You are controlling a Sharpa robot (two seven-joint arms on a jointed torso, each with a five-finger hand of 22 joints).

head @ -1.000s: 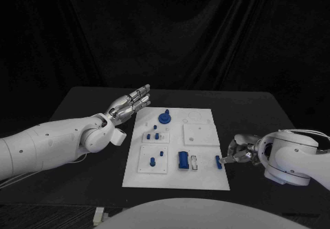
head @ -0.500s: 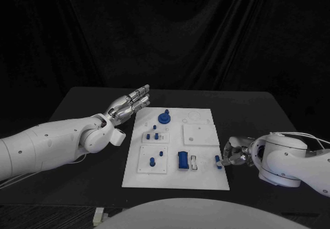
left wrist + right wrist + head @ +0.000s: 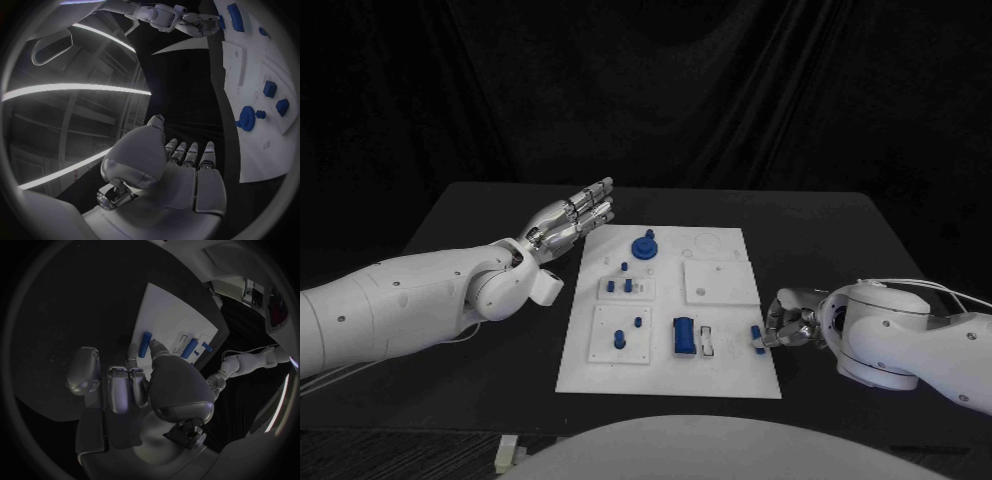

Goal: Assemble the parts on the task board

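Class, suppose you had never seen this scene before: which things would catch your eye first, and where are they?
The white rectangular task board lies mid-table, dotted with small blue parts. The silver right hand reaches to its right edge, fingertips at a small blue peg. The silver left hand is raised, fingers spread, by the board's far left corner.

Black table (image 3: pixel 473 300), matte top, dark drapery behind its far edge. White task board (image 3: pixel 733 375) lies flat on the table, roughly central, long side running away from the robot. Board's left and right edges each leave a strip of bare black surface beside them; a narrower strip remains at the near edge. The right wrist view shows the same board (image 3: pixel 169 307) lying flat against the dark tabletop (image 3: pixel 75 305).
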